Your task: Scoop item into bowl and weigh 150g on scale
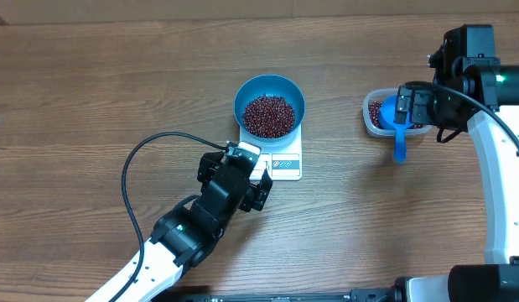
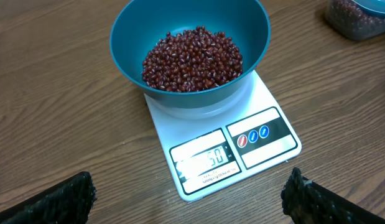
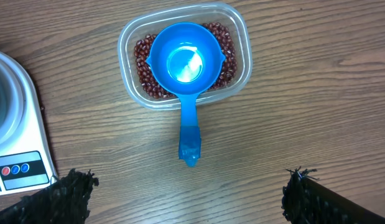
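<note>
For any top-up of the beans (image 2: 192, 59) heaped in the bowl (image 2: 135, 28) atop the scale (image 2: 270, 134), reach with the nearer right gripper (image 3: 189, 196) (jaws apart and empty, like the left gripper (image 2: 189, 199)) straight ahead for the scoop (image 3: 185, 74) lying in the tub (image 3: 244, 56), handle pointing back toward it.

**Desk:** Item one, furniture?

**Operator:** One table (image 1: 66, 92), wood-grain top, mid-brown. On my screens it fills all three views. In the overhead view the grain runs left to right, with darker streaks and faint plank seams.

**Desk:** Finish?

**Operator:** I read it as smooth, with a low sheen.

**Desk:** Item two, light?

**Operator:** Even and soft. Shadows on the wood are short and blurred. I log a paler band along the top of the overhead view.
</note>
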